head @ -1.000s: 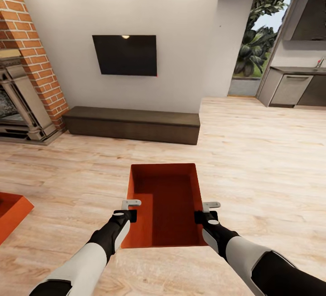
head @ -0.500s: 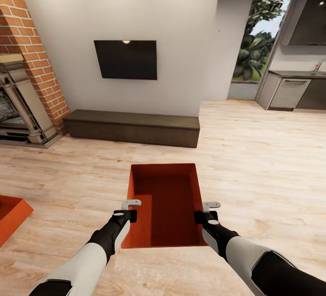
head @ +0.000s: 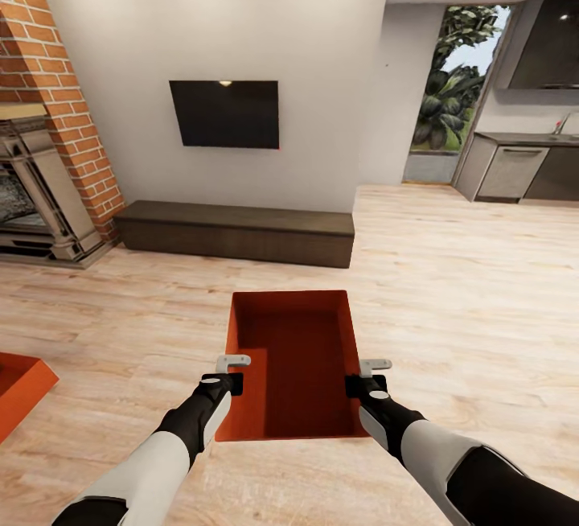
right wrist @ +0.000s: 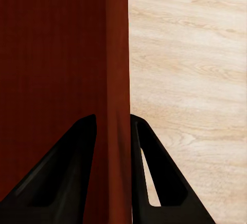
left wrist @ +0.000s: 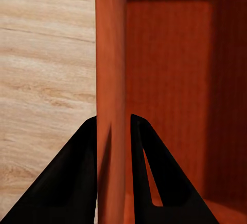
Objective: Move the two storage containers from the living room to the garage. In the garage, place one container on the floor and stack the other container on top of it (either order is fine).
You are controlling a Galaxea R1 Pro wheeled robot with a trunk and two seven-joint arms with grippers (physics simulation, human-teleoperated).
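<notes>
Head view: you are holding an orange-red storage container [head: 293,365] out in front of you, above the light wood floor [head: 450,285] of the living room. Your left gripper [head: 231,373] is pinching the container's left wall, its two fingers [left wrist: 77,178] closed thinly on either side of it. Your right gripper [head: 368,376] is clamping the right wall the same way. The second container [head: 20,385] is sitting on the planks at far left.

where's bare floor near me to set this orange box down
Bare light wood-plank floor spans from the held orange-red topless box to the long dark low cabinet and right toward the kitchen. Crowded left: second orange-red box, brick fireplace.
</notes>
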